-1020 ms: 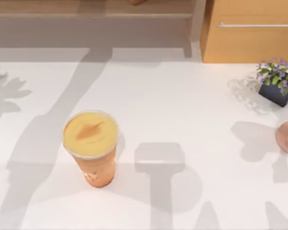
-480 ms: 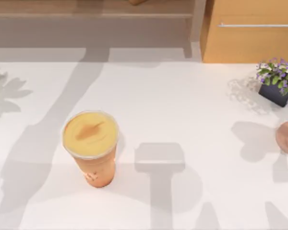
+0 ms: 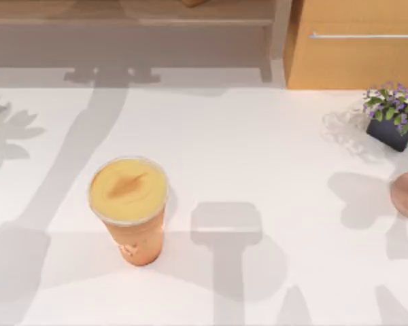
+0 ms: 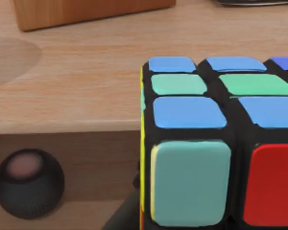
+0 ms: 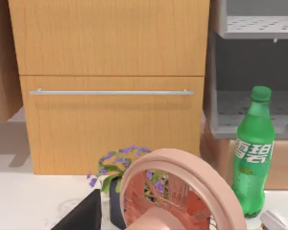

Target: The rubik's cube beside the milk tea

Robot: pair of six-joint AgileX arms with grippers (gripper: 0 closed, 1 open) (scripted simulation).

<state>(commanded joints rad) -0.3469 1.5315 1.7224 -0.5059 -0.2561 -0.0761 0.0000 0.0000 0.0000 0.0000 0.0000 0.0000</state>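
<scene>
You can't tell how either arm's jaws stand. Your left wrist view has the rubik's cube close up, blue, green and red stickers showing, over a wooden surface with a dark ball. From above, the milk tea stands toward eight o'clock on the table, a potted plant at three. Your right wrist view shows a pink glass and a green bottle with white lettering.
</scene>
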